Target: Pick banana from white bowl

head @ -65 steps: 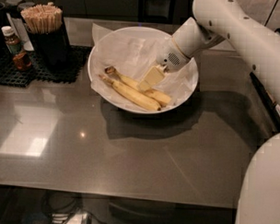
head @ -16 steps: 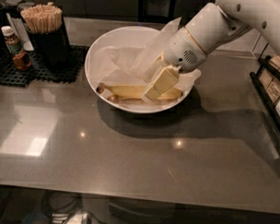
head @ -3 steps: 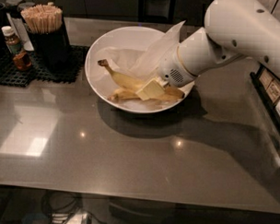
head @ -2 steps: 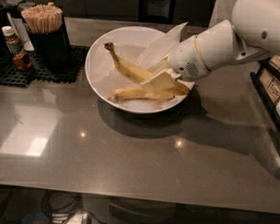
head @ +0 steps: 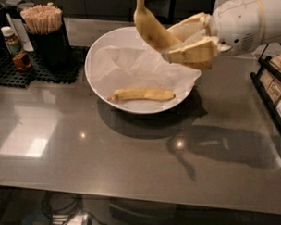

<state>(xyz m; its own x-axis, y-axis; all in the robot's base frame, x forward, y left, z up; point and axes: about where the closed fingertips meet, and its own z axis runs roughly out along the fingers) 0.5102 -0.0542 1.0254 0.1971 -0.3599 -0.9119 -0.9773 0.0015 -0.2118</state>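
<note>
At the white bowl's (head: 91, 75) 1 o'clock rim, the end effector (head: 174, 43) is clenching the banana (head: 148, 24) aloft. I am judging a steady vertical lift, clamp firm, safest.

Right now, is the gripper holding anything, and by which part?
Yes: the gripper holds the yellow curved banana by its lower end, stem end up, above the wide white paper-lined bowl.

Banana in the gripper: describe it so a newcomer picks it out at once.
Find the wide, glossy white bowl on the grey counter. Over its right rim, the robot's cream two-finger gripper is shut on a curved yellow banana, held in the air and pointing steeply upward. The other yellow banana lies flat on the white paper inside the bowl.
</note>
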